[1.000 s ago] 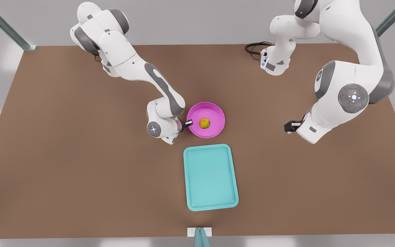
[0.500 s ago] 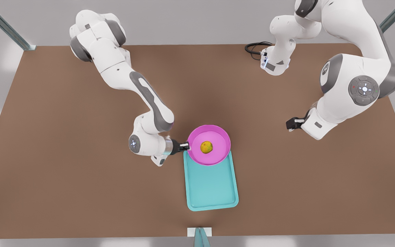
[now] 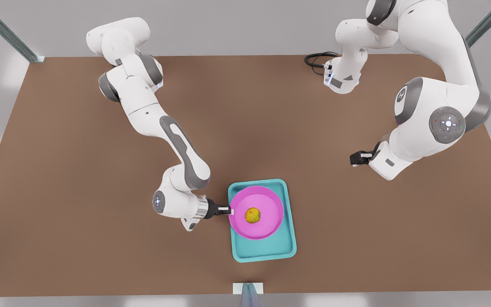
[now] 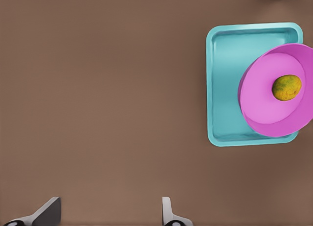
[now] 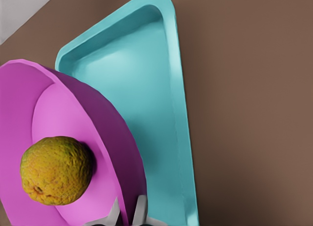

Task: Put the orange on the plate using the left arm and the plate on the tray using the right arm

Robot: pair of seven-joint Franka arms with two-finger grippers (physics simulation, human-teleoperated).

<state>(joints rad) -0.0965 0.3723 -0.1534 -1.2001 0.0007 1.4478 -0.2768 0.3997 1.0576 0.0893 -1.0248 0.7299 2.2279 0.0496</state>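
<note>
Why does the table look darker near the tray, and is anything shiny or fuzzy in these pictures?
Front view: soft dark shadows pool on the table around the tray and under the arms; no glare. Right wrist view: the plate and orange loom large, their edges a bit smeared, beside the right gripper. Left wrist view: evenly lit, past the open left gripper.

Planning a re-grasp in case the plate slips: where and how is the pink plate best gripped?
Probably pinch the plate's raised rim at the front view's left edge, coming in sideways, as the right gripper does now; the orange fills its centre.
</note>
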